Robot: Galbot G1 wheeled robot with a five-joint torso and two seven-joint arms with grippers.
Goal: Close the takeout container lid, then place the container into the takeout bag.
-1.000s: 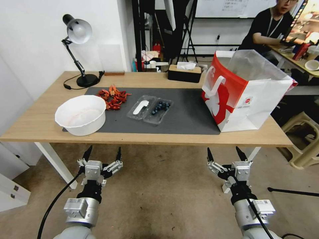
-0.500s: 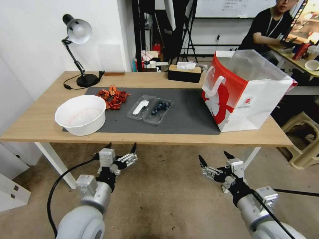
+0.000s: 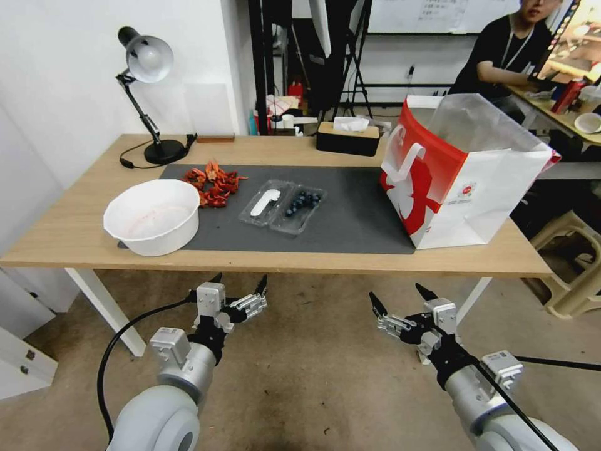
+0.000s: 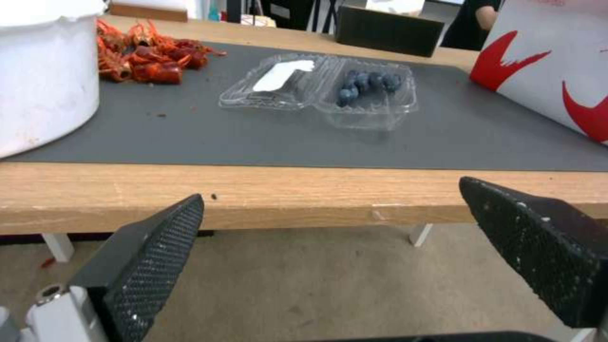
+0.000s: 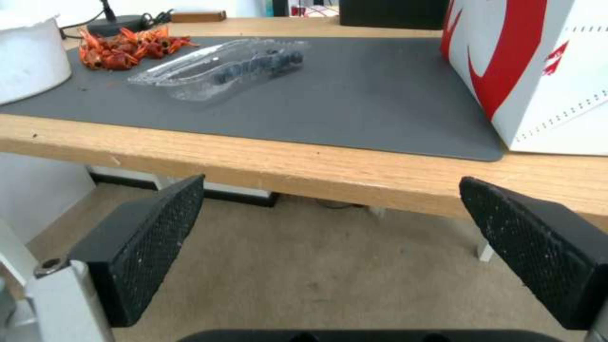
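We hold our left gripper [image 3: 239,283] at lower left of the head view and our right gripper [image 3: 399,298] at lower right, both below the table [image 3: 75,238] edge, jaws wide and empty. At frame centre the takeout container [image 3: 283,206] lies open on the grey mat [image 3: 350,219], lid [image 3: 265,202] flat. The takeout bag [image 3: 460,172] stands at right.
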